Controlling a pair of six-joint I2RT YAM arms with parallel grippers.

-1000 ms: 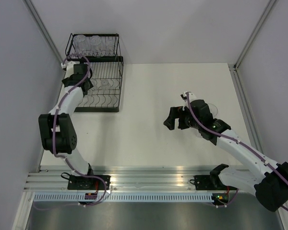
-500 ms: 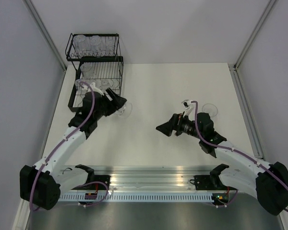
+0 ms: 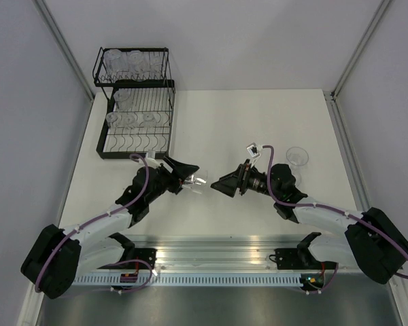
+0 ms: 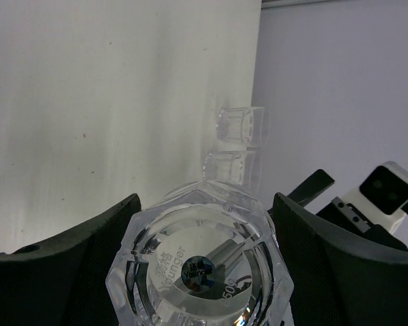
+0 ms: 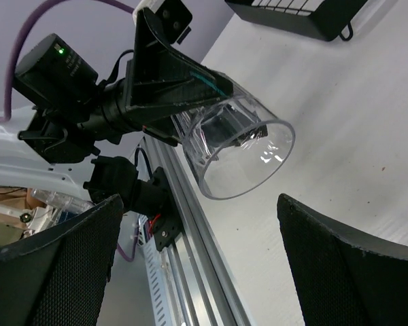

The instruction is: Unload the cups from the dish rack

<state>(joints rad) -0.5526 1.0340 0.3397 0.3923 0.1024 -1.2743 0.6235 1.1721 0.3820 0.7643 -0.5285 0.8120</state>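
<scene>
**While the left arm holds one cup mid-table, the right fingers stand wide and empty**

As the top view shows, the left gripper sits over the near middle of the table, well clear of the dish rack. Its fingers are closed on either side of a held cup, gripping it near the base. This cup lies on its side. Its base faces the left wrist camera and its open mouth points toward the right gripper.

The right gripper faces the left one, just beside the cup's mouth but apart from it. In the right wrist view its fingers are spread wide with nothing between them, and the cup's rim is seen head-on ahead of them.

The dish rack stands at the far left corner of the table. A row of racked cups fills the upper tier, and more of them sit on the lower tier; an exact count cannot be made through the wires.

A standing cup rests upright on the table toward the right side, beyond the right arm and apart from both grippers.
</scene>
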